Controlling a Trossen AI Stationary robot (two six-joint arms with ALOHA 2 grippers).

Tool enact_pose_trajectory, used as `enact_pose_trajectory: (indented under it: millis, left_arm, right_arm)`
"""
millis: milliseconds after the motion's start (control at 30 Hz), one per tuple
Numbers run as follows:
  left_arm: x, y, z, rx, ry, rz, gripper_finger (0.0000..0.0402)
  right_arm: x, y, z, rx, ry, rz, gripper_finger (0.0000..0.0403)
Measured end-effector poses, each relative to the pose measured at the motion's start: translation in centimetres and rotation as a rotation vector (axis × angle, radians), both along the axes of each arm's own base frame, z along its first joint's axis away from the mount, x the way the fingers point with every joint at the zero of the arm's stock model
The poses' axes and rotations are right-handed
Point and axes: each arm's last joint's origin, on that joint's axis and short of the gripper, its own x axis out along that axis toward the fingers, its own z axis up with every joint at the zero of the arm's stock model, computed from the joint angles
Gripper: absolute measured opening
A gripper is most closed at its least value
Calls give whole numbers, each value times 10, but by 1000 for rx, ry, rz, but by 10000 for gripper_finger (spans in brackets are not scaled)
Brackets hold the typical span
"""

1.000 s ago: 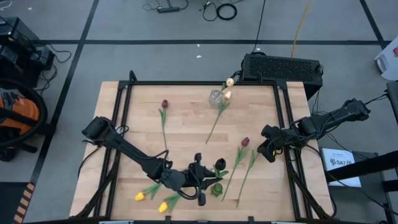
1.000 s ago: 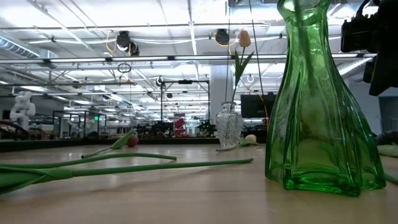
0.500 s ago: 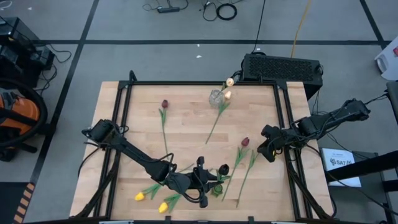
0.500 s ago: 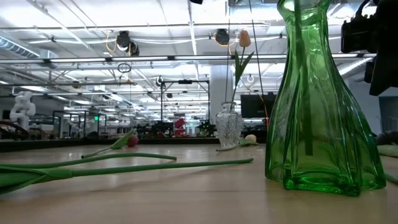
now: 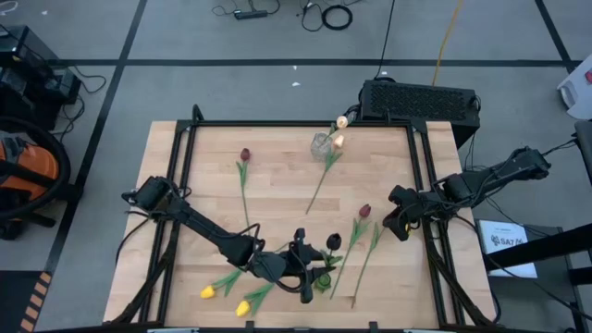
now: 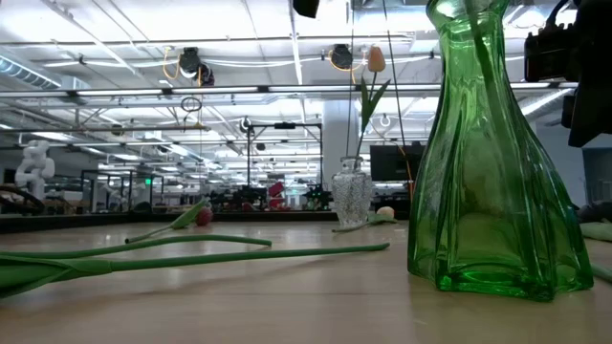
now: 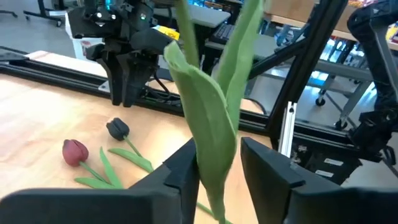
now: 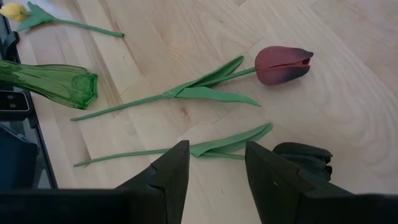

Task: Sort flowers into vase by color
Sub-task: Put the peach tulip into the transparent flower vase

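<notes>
Over the last second your left gripper [image 5: 313,271] has carried the dark tulip [image 5: 333,241] from beside the green vase [image 5: 323,280] to over its mouth: from above, the near-black head still sits just beyond the vase's mouth, slightly to its right, and in the low view a stem that was absent a second ago now runs down inside the green glass. That puts the dark flower at the point of insertion, so this placement looks nearly done, with the fingers already opened.

In the left wrist view the fingers [image 7: 180,177] have opened around the stem and a broad leaf [image 7: 208,124], which rise upright between them; the head is out of that frame. How deep the stem sits in the vase I can't say for sure, since the glass distorts it.

Your right gripper [image 8: 212,162] waits well to the right of the green vase, near the table edge, fingers apart and holding nothing. Below it lie a dark red tulip [image 8: 283,65] and another near-black one [image 8: 303,157]. Two yellow tulips [image 5: 227,299] lie left of the green vase, and the clear vase [image 5: 321,144] with peach flowers stands far beyond it.
</notes>
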Motion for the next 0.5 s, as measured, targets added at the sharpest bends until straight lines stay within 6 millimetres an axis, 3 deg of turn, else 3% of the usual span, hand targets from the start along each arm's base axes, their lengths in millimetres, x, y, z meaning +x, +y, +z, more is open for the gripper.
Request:
enact_pose_trajectory:
  millis: [500]
  left_arm:
    - [-9,5,20,41,14,-24,127]
  right_arm:
    - [0,0,0,0,-1,0,148]
